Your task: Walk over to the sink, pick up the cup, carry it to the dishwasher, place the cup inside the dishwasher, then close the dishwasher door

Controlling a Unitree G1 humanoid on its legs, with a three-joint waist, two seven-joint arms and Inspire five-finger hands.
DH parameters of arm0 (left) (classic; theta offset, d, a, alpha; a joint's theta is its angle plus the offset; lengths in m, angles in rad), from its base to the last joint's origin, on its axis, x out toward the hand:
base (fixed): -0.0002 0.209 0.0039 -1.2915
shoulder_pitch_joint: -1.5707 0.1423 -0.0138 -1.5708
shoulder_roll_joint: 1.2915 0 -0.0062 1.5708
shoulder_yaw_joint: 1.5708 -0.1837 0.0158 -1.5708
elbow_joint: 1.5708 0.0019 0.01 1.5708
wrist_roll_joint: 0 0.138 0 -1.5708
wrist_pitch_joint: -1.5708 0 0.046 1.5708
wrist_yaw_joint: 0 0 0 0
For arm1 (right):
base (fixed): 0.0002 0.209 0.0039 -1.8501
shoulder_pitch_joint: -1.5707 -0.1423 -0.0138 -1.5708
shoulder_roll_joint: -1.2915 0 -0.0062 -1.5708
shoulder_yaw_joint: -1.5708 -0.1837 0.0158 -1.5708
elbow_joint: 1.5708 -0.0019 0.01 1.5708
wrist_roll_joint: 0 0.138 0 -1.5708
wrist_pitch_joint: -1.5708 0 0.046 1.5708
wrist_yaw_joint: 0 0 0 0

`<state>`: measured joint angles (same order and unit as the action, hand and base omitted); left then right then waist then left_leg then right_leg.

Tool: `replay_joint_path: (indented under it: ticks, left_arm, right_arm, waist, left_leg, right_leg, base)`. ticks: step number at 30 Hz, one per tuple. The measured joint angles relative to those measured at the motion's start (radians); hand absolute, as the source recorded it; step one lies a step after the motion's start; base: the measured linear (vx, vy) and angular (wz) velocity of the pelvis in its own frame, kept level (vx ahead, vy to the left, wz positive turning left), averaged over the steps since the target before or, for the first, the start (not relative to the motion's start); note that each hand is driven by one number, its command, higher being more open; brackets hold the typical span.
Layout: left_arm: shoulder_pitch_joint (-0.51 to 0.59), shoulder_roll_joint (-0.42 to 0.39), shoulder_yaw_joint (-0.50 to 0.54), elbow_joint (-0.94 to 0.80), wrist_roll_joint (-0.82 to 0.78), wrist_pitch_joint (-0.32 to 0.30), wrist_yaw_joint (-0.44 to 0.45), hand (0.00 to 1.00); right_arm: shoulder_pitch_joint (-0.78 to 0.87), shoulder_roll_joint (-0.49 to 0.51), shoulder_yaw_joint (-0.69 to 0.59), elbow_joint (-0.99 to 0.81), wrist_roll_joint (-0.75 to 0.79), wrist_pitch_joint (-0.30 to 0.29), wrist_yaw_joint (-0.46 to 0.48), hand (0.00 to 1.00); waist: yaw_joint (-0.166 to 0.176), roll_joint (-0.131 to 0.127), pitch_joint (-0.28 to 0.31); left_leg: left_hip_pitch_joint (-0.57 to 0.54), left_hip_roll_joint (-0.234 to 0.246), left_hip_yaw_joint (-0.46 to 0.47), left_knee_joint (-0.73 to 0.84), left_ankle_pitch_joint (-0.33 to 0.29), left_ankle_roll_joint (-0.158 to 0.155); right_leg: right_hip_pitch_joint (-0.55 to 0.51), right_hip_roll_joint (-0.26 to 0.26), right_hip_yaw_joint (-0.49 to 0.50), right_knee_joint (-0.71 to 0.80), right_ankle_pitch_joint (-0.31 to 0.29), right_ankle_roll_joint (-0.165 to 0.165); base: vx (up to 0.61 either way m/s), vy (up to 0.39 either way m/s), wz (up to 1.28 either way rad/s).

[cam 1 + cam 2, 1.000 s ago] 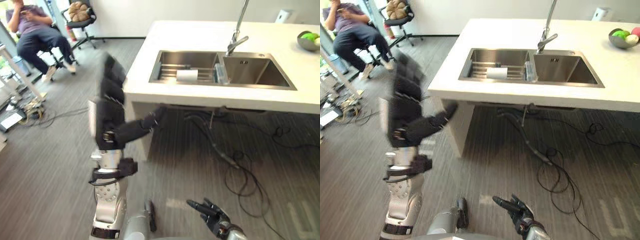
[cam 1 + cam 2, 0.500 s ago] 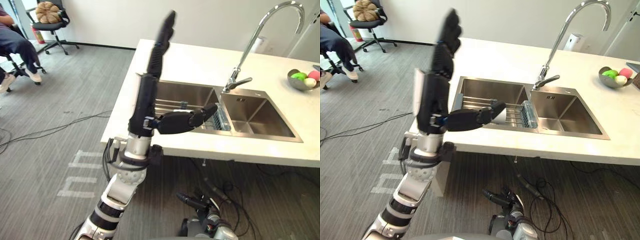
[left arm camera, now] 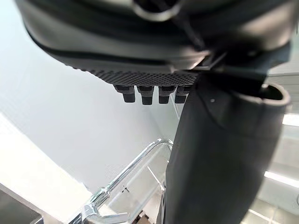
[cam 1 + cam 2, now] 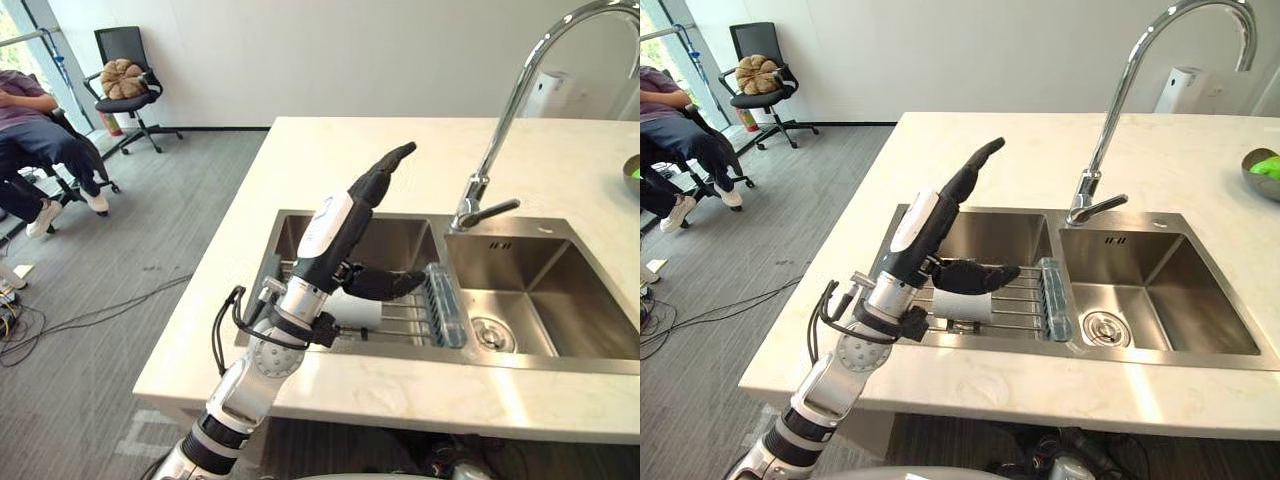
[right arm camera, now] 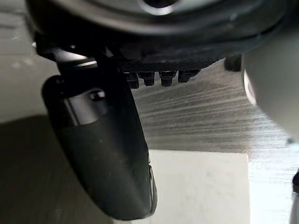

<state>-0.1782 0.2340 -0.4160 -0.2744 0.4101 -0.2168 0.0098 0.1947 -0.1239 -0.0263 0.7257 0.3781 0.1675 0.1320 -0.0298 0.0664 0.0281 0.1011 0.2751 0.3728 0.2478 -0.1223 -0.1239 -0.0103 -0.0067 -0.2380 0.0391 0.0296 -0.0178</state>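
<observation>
A white cup (image 4: 962,306) lies on its side on the wire rack in the left basin of the steel sink (image 4: 1170,290). My left hand (image 4: 335,235) hangs above that basin, high over the cup and not touching it. It is open, with the fingers straight and slanting up and the thumb (image 4: 385,285) stretched out across the rack. The left wrist view looks past the left hand (image 3: 219,154) at the faucet (image 3: 121,179). My right hand (image 5: 107,149) is open and empty, with striped floor and a white surface beyond it.
A tall curved faucet (image 4: 1120,110) stands behind the divider between the two basins. A clear brush-like item (image 4: 440,310) rests along that divider. A bowl of fruit (image 4: 1262,168) sits far right on the white counter (image 4: 970,390). A person (image 4: 30,150) sits at the left near an office chair (image 4: 125,75).
The camera has come closer to the sink, so the whole scene has shifted. My left hand has tipped from pointing upward to leaning over the left basin.
</observation>
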Motion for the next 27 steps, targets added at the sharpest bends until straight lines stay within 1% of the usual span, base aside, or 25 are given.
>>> replay_joint_path:
  ticks: [1,2,3,4,5,6,8,9,10,12,16,18,19,21,23,26,27]
  left_arm:
    - [-0.003,0.028,0.019,0.011,-0.029,-0.003,-0.067,1.00]
    - [-0.016,0.061,0.023,0.041,-0.051,0.000,-0.131,1.00]
    - [-0.023,0.078,0.023,0.051,-0.066,0.010,-0.166,1.00]
    - [-0.036,0.125,0.022,0.067,-0.086,0.032,-0.227,1.00]
    - [-0.051,0.161,0.022,0.085,-0.111,0.045,-0.272,1.00]
    - [-0.079,0.208,0.022,0.099,-0.159,0.087,-0.348,1.00]
    - [-0.109,0.250,0.022,0.118,-0.212,0.118,-0.415,1.00]
    - [-0.122,0.277,0.024,0.120,-0.251,0.144,-0.453,1.00]
    - [-0.126,0.289,0.025,0.120,-0.264,0.151,-0.467,1.00]
    - [-0.131,0.322,0.027,0.120,-0.282,0.184,-0.521,1.00]
    - [-0.142,0.334,0.027,0.123,-0.282,0.206,-0.559,1.00]
    - [-0.153,0.334,0.027,0.125,-0.282,0.218,-0.560,1.00]
    - [-0.155,0.335,0.027,0.125,-0.281,0.221,-0.552,1.00]
    - [-0.155,0.335,0.027,0.125,-0.271,0.221,-0.536,1.00]
    - [-0.158,0.331,0.027,0.124,-0.270,0.221,-0.526,1.00]
    - [-0.158,0.307,0.027,0.124,-0.226,0.222,-0.502,1.00]
    - [-0.158,0.291,0.027,0.124,-0.199,0.221,-0.480,1.00]
  right_arm:
    - [-0.014,-0.003,-0.010,0.026,0.001,-0.005,0.001,1.00]
    - [-0.021,-0.003,-0.017,0.045,0.010,-0.009,0.001,1.00]
    - [-0.023,-0.004,-0.019,0.050,0.015,-0.009,0.001,1.00]
    - [-0.028,-0.003,-0.030,0.064,0.020,-0.011,0.003,1.00]
    - [-0.029,-0.004,-0.033,0.070,0.021,-0.012,0.007,1.00]
    - [-0.029,-0.010,-0.035,0.077,0.019,-0.012,0.025,1.00]
    - [-0.033,-0.015,-0.035,0.090,0.012,-0.012,0.045,1.00]
    - [-0.038,-0.016,-0.035,0.099,0.011,-0.012,0.052,1.00]
    - [-0.041,-0.017,-0.035,0.103,0.011,-0.012,0.057,1.00]
    - [-0.060,-0.022,-0.029,0.126,0.010,-0.005,0.066,1.00]
    - [-0.068,-0.023,-0.026,0.133,-0.015,-0.005,0.070,1.00]
    - [-0.068,-0.024,-0.026,0.133,-0.018,-0.007,0.066,1.00]
    - [-0.068,-0.024,-0.025,0.134,-0.017,-0.011,0.061,1.00]
    - [-0.066,-0.026,-0.025,0.134,-0.015,-0.018,0.050,1.00]
    - [-0.066,-0.025,-0.024,0.134,-0.015,-0.019,0.039,1.00]
    - [-0.066,-0.027,-0.024,0.134,-0.015,-0.020,0.029,1.00]
    - [-0.065,-0.027,-0.022,0.135,-0.015,-0.019,0.025,1.00]
  waist:
    - [-0.015,0.005,-0.003]
    - [-0.019,0.004,-0.003]
    - [-0.024,0.004,-0.003]
    - [-0.038,0.004,-0.003]
    - [-0.044,0.004,-0.003]
    - [-0.046,0.005,-0.004]
    - [-0.047,0.006,-0.005]
    - [-0.049,0.006,-0.005]
    - [-0.051,0.006,-0.005]
    - [-0.065,0.006,-0.005]
    - [-0.075,0.008,-0.003]
    - [-0.078,0.009,-0.003]
    - [-0.078,0.003,-0.001]
    - [-0.083,0.003,0.000]
    - [-0.085,0.002,0.000]
    - [-0.086,0.002,0.000]
    - [-0.087,0.002,0.000]
  left_leg:
    - [0.032,-0.024,0.009,-0.088,0.022,-0.023]
    - [0.061,-0.045,0.025,-0.151,0.048,-0.030]
    - [0.067,-0.054,0.029,-0.166,0.057,-0.030]
    - [0.068,-0.071,0.029,-0.177,0.070,-0.027]
    - [0.068,-0.084,0.028,-0.179,0.077,-0.023]
    - [0.066,-0.095,0.024,-0.179,0.081,-0.019]
    - [0.066,-0.103,0.021,-0.184,0.081,-0.019]
    - [0.065,-0.107,0.020,-0.192,0.081,-0.019]
    - [0.064,-0.109,0.019,-0.196,0.081,-0.019]
    - [0.063,-0.114,0.018,-0.213,0.076,-0.020]
    - [0.057,-0.112,0.019,-0.219,0.044,-0.010]
    - [0.059,-0.108,0.021,-0.223,0.019,0.002]
    - [0.058,-0.114,0.023,-0.222,0.018,0.005]
    - [0.055,-0.129,0.026,-0.218,0.012,0.015]
    - [0.048,-0.136,0.026,-0.218,0.011,0.018]
    - [0.044,-0.139,0.027,-0.217,0.012,0.019]
    - [0.042,-0.140,0.027,-0.216,0.012,0.019]
  right_leg:
    - [-0.007,-0.003,-0.001,-0.009,0.005,0.000]
    - [-0.005,-0.011,0.002,-0.016,0.008,0.004]
    - [-0.002,-0.016,0.003,-0.021,0.010,0.007]
    - [0.004,-0.031,0.002,-0.031,0.014,0.013]
    - [0.011,-0.043,0.001,-0.042,0.018,0.019]
    - [0.019,-0.057,0.002,-0.061,0.026,0.030]
    - [0.026,-0.064,-0.001,-0.077,0.035,0.036]
    - [0.027,-0.066,-0.005,-0.086,0.040,0.039]
    - [0.027,-0.066,-0.007,-0.091,0.044,0.041]
    - [0.026,-0.066,-0.014,-0.108,0.059,0.043]
    - [0.020,-0.057,-0.014,-0.124,0.081,0.049]
    - [0.019,-0.053,-0.014,-0.124,0.090,0.052]
    - [0.018,-0.063,-0.010,-0.126,0.097,0.056]
    - [0.015,-0.078,-0.004,-0.129,0.104,0.065]
    - [0.008,-0.085,-0.002,-0.129,0.109,0.067]
    - [0.002,-0.088,-0.001,-0.129,0.111,0.070]
    - [-0.001,-0.088,-0.001,-0.129,0.113,0.070]
  base:
    - [0.19,0.139,0.01]
    - [0.16,0.140,-0.01]
    - [0.11,0.129,0.04]
    - [0.07,0.120,0.10]
    - [0.06,0.148,0.10]
    - [0.03,0.117,0.06]
    - [0.00,0.072,0.06]
    - [-0.02,0.053,0.09]
    - [-0.04,0.055,0.11]
    - [-0.07,0.048,0.09]
    - [-0.10,0.043,0.00]
    - [-0.11,0.054,-0.01]
    - [-0.12,0.064,-0.05]
    - [-0.13,0.072,-0.05]
    - [-0.07,0.035,-0.01]
    - [-0.01,0.006,0.00]
    - [0.00,0.000,0.00]
